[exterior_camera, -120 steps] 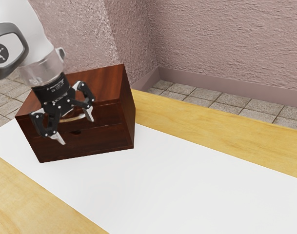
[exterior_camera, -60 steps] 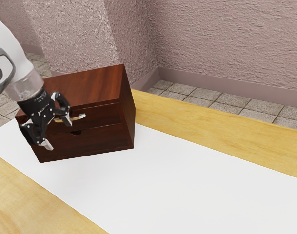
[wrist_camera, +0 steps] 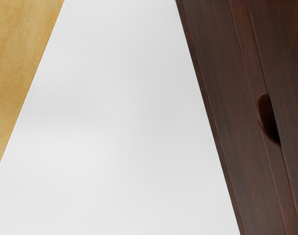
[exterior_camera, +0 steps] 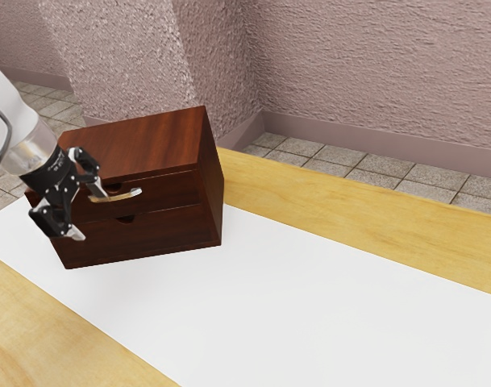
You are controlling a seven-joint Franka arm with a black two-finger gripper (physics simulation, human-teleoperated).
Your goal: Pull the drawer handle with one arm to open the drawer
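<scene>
On white mat [exterior_camera: 293,306], drawer box [exterior_camera: 152,145]; wood table [exterior_camera: 350,211], tiled floor [exterior_camera: 374,167].

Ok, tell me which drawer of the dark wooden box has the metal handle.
The upper drawer: a curved brass bar handle sits on its front. The lower drawer has only a dark half-round notch.

The gripper [exterior_camera: 82,212] hides the drawer handle's [exterior_camera: 122,194] nine-o'clock end; the arm [exterior_camera: 10,133] runs off the exterior view's nine-o'clock edge.
</scene>
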